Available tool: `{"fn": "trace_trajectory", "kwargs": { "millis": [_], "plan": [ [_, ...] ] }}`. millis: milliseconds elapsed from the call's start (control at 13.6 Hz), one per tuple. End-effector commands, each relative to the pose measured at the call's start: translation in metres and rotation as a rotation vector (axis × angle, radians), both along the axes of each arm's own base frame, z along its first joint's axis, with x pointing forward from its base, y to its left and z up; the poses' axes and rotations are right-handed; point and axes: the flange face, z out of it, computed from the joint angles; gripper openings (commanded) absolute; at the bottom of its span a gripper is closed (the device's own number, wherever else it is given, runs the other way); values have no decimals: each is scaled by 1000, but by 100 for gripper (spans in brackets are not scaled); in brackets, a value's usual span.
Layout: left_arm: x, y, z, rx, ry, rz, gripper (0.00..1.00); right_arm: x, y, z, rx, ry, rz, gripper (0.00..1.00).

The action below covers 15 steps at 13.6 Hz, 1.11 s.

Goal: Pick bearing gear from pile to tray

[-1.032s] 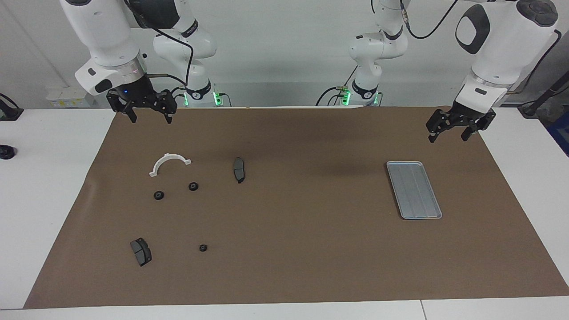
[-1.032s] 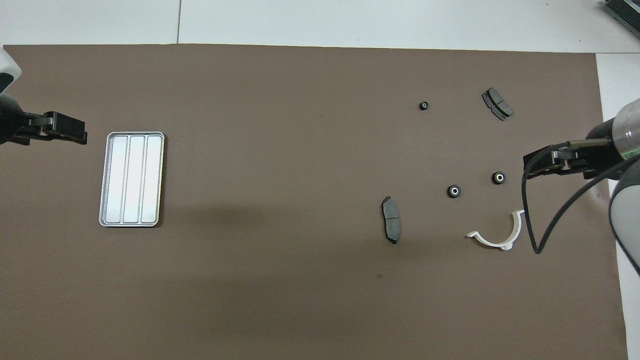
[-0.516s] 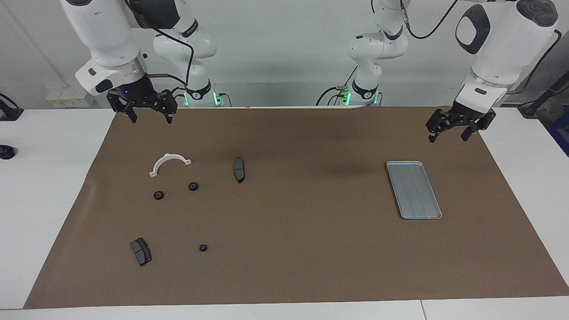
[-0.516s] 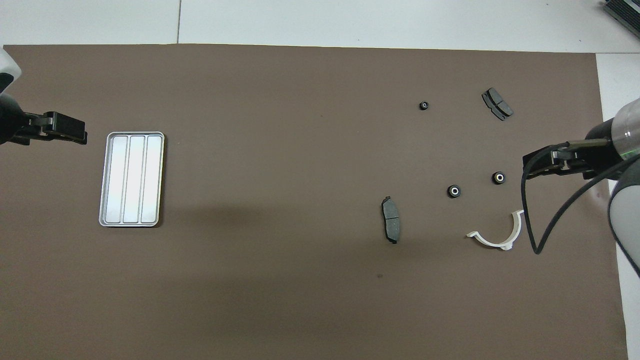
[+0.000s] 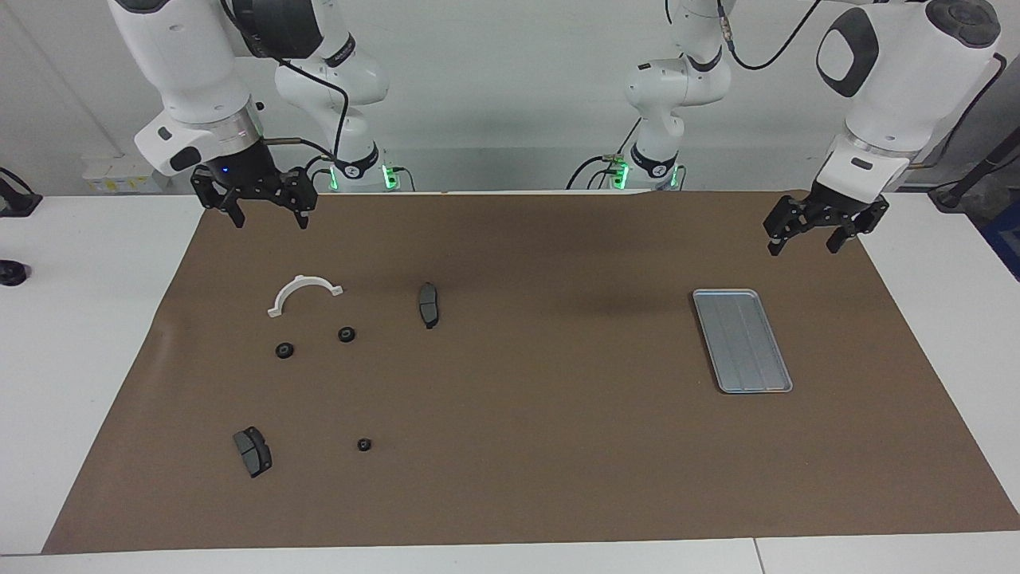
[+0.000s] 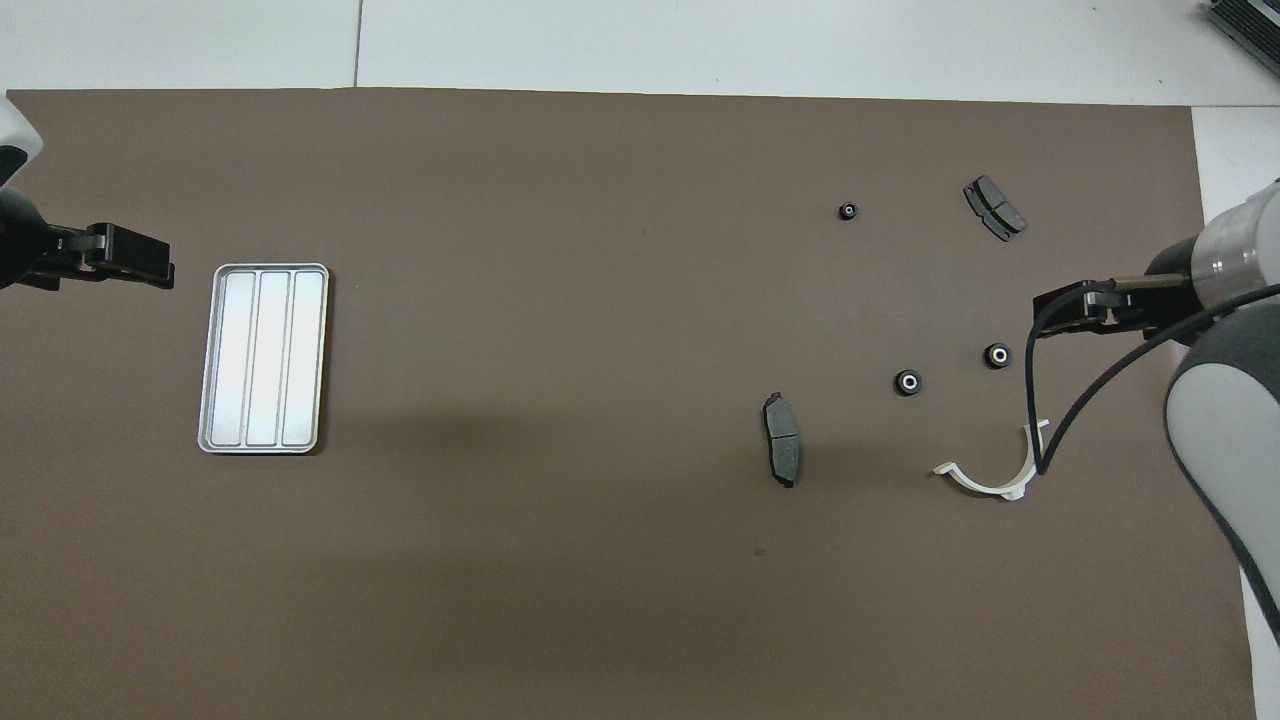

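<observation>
The pile lies loose on the brown mat toward the right arm's end. It holds three small black bearing gears (image 5: 284,350) (image 5: 347,334) (image 5: 364,444), also seen from above (image 6: 997,355) (image 6: 907,382) (image 6: 847,211). With them lie a white half-ring bracket (image 5: 303,291) (image 6: 995,478) and two dark brake pads (image 5: 429,304) (image 5: 253,451). The silver tray (image 5: 741,343) (image 6: 262,360) lies empty toward the left arm's end. My right gripper (image 5: 269,217) (image 6: 1045,305) hangs open over the mat's corner by the pile and touches nothing. Raised beside the tray, my left gripper (image 5: 801,245) (image 6: 160,270) waits open.
The brown mat (image 5: 542,430) covers most of the white table. The right arm's black cable (image 6: 1045,420) loops down over the bracket in the overhead view. The brake pads (image 6: 782,452) (image 6: 994,207) lie apart from the gears.
The right arm has shifted slightly, its gripper drifting a little over the pile's end of the mat. The left arm and all parts have stayed put.
</observation>
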Motion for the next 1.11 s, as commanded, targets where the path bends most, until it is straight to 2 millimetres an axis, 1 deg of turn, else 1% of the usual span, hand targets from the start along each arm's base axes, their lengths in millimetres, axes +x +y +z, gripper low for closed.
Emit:
{"fn": "trace_trajectory", "kwargs": {
  "millis": [0,221,369,516,663,737,885,958,1032],
  "plan": [
    [-8,1,1,19,-8,3,100,-11,-22,-39,31,-20,12,100],
    [-8,1,2,19,-10,3,100,-6,-41,-92,29,-45,38,100],
    [-8,1,1,19,-8,3,100,4,-46,-126,30,-34,52,100],
    [-8,1,1,19,-8,3,100,10,-57,-163,32,-22,49,100],
    [-8,1,2,17,-10,4,100,11,-61,-202,30,-52,65,100],
    [-8,1,1,19,-8,3,100,12,-62,-218,28,-67,81,100],
    [-8,1,2,19,-10,3,100,16,-71,-242,27,-82,75,100],
    [-8,1,2,19,-10,3,100,16,-72,-254,26,-90,77,100],
    [-8,1,1,19,-8,3,100,14,-73,-260,24,-101,76,100]
  ]
}}
